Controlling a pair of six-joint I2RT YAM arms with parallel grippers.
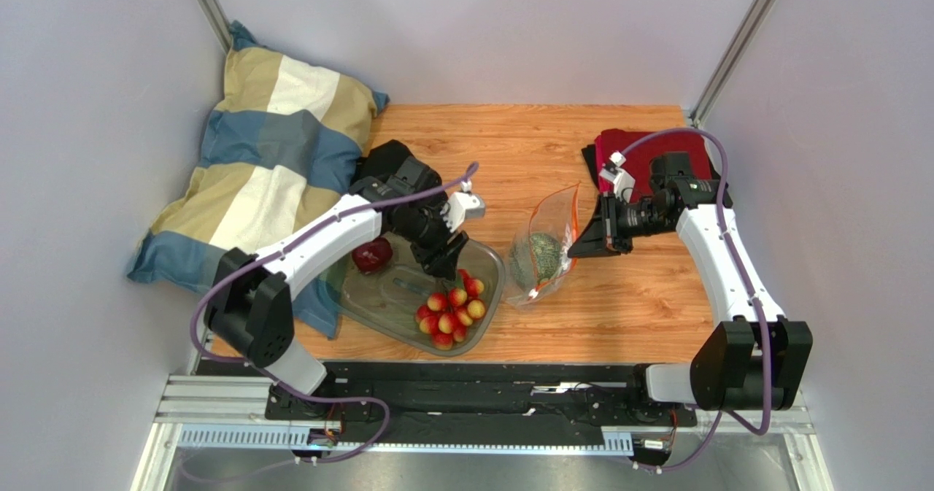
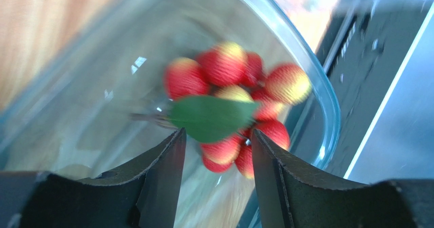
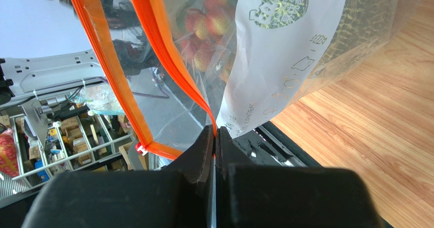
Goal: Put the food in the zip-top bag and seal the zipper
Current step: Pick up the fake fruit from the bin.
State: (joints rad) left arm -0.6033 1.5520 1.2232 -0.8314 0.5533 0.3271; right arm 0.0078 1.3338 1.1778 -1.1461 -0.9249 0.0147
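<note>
Zip-top bag (image 1: 551, 223) stands upright near the middle of the worktop (image 1: 625, 305), a bit right of centre, mouth up and gaping. Right gripper (image 1: 578, 245) holds it from the right side. Its fingers (image 3: 196, 152) are pressed together, pinching the bag's edge partway along the orange zipper (image 3: 163, 50) strip. Zipper unsealed, its two strips spread apart in the right wrist view. Small slider (image 3: 139, 147) sits at the near end of one strip. White label (image 3: 275, 50) faces the right wrist camera.

Green netted melon (image 1: 537, 258) is in the bag, at the bottom.

Clear tub (image 1: 378, 300) lies left of the bag, toward the near left part of the worktop. It is close to the bag; cannot tell if touching. Bunch of small red-and-yellow fruits (image 1: 450, 310) in the tub's near right end, green leaf (image 2: 211, 117) on top. Dark red fruit (image 1: 373, 255) at the tub's far left end, partly behind the left arm.

Left gripper (image 1: 447, 259) over the tub, just on the far side of the bunch, pointing down at it. Its fingers (image 2: 158, 182) are spread with nothing between them; left wrist view blurred.

Striped pillow (image 1: 263, 152) at the far left corner. Dark red cloth (image 1: 630, 146) at the far right corner, behind the right arm.
</note>
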